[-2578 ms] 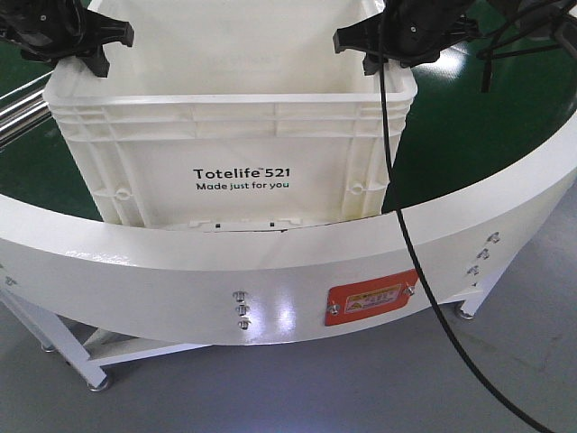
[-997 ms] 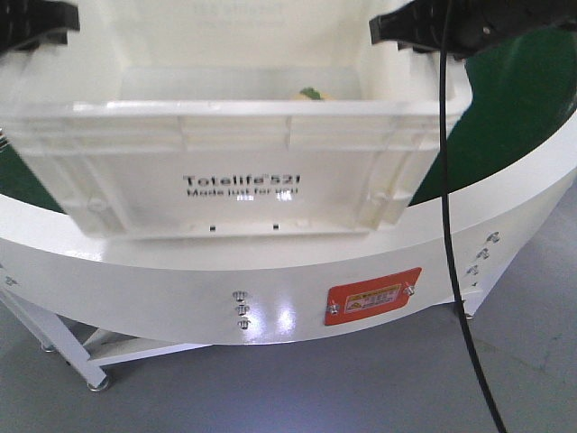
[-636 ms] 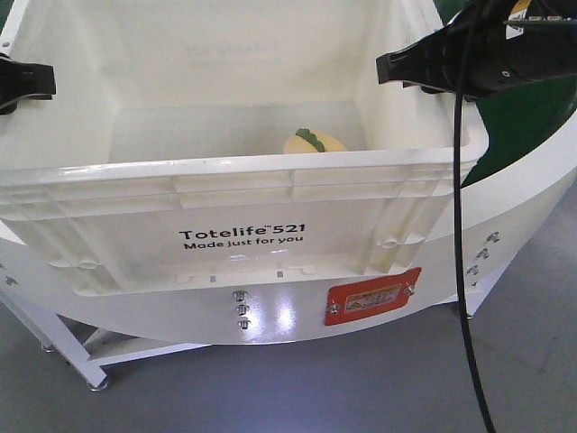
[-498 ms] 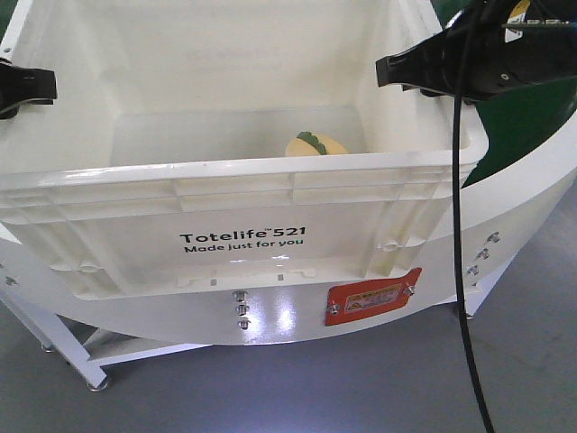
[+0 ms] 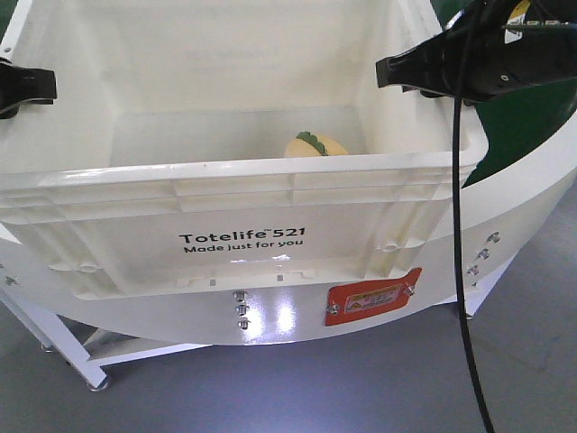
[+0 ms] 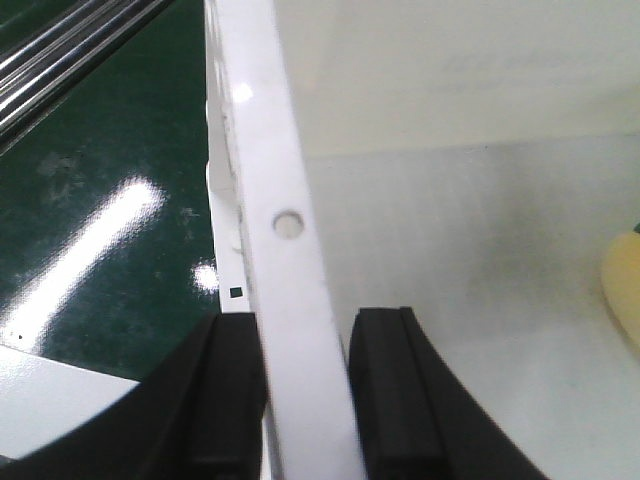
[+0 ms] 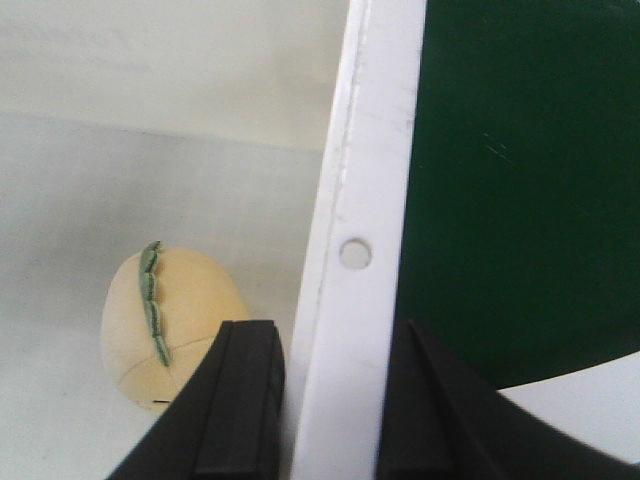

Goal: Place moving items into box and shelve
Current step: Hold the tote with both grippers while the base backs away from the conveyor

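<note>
The white box (image 5: 234,203), printed "Totelife 521", hangs lifted close to the camera in the front view, its open top towards me. One moving item, a yellow-orange plush fruit (image 5: 315,145) with a green leaf, lies on the box floor at the right. My left gripper (image 5: 27,86) is shut on the left side rim (image 6: 262,160), one finger outside and one inside. My right gripper (image 5: 397,70) is shut on the right side rim (image 7: 375,150) the same way. In the right wrist view the plush fruit (image 7: 175,320) sits just inside the wall by the inner finger.
Below the box curves the white conveyor frame (image 5: 270,329) with a red label (image 5: 372,296). The green belt (image 5: 523,126) shows at the right. A black cable (image 5: 462,271) hangs from the right arm. Metal rails (image 6: 70,40) run beside the belt at the left.
The box has been lifted off the green belt and brought up towards the camera by both grippers. Over the last half second it has barely moved.
</note>
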Motion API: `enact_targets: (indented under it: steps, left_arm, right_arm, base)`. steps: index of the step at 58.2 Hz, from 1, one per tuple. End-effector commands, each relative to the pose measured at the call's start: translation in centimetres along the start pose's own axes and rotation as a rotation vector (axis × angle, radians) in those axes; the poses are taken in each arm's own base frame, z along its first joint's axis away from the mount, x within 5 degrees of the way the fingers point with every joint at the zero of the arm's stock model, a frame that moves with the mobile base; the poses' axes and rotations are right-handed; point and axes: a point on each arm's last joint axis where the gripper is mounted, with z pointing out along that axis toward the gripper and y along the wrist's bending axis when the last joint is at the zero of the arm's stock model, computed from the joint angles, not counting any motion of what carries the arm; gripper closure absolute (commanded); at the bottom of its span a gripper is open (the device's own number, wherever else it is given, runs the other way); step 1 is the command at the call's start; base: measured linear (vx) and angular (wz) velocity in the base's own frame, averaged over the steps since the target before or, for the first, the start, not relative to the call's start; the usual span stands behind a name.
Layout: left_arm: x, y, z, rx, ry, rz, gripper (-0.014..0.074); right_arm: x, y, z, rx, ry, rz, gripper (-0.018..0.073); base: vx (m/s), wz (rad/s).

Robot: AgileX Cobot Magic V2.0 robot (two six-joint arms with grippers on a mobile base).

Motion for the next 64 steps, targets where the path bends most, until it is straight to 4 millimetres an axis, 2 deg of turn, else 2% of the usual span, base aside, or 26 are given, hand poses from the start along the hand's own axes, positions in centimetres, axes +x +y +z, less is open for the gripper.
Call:
enact_targets:
  steps: [1, 64]
  left_arm:
    - [-2.58, -0.36, -2.41, 0.013, -0.239, 0.052, 0.0540]
    - [-2.58, -0.36, -2.41, 0.013, -0.239, 0.052, 0.0540]
  right_arm:
    - [-2.41, -0.66, -3.07, 0.016, -0.214, -0.039, 0.0449]
    - [-2.34, -0.68, -3.06, 0.018, -0.207, -0.039, 0.0449]
  base:
    - [0.00, 0.00]
    - [-0.01, 0.03]
